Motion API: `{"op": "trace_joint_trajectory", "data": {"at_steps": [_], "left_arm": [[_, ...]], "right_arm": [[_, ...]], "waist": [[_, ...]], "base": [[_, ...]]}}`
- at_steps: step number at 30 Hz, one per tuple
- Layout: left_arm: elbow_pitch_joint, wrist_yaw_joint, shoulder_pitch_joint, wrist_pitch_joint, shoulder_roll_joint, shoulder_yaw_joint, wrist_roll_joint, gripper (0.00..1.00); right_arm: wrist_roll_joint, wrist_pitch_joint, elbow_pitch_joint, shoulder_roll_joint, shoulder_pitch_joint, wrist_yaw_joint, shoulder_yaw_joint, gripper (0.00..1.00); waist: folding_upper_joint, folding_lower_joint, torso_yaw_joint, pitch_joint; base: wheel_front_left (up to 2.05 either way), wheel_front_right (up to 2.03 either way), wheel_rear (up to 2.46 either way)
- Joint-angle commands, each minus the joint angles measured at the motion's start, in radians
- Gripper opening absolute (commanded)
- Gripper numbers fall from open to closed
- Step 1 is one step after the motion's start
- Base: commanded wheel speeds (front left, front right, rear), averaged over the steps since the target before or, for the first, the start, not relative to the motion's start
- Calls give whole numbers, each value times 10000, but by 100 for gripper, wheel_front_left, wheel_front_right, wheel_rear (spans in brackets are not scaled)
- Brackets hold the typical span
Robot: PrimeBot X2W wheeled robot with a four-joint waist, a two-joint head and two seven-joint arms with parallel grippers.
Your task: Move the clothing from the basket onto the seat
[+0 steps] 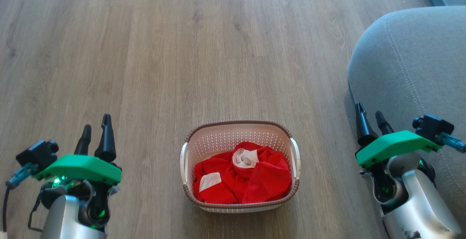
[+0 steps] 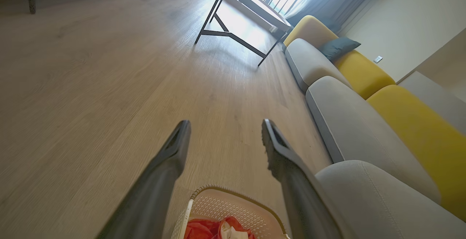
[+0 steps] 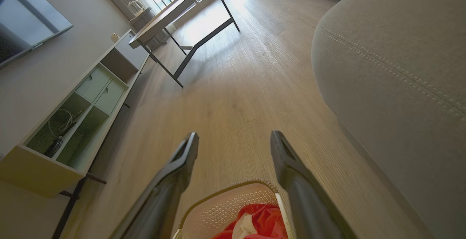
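Left gripper [image 1: 97, 122] is seen at lower left of the head view, over the wood floor [image 1: 145, 50], fingers spread apart, empty. Basket [image 1: 238, 123] is set on the floor in the middle, between the two grippers, apart from both. Clothing [image 1: 251, 180] is piled inside the basket: red, crumpled, white patches showing, bunched toward the near side; the far perforated wall is left bare. Right gripper [image 1: 369, 108] is seen at lower right, fingers likewise spread, empty, tips overlapping the edge of the seat [image 1: 411, 57]; contact cannot be told. Seat is placed at far right, grey, rounded corner, light stitching lines. In both wrist views the basket's far rim and some red cloth are caught between the fingers. A black-legged table [image 2: 233, 35] is seen farther off.
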Motion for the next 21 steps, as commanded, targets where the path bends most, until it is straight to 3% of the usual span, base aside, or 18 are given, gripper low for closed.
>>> {"op": "trace_joint_trajectory", "data": {"at_steps": [1, 21], "left_arm": [[-274, -42, -636, -165, 278, 142, 357, 100], [-71, -54, -1146, -751, 355, 88, 2678, 100]], "right_arm": [[-325, -174, -261, -176, -636, 46, 200, 100], [-2354, -759, 42, -430, -1502, 58, 1010, 100]], "waist": [[0, 0, -6, -3], [0, 0, -42, 67]], "base": [[0, 0, 0], [0, 0, 0]]}}
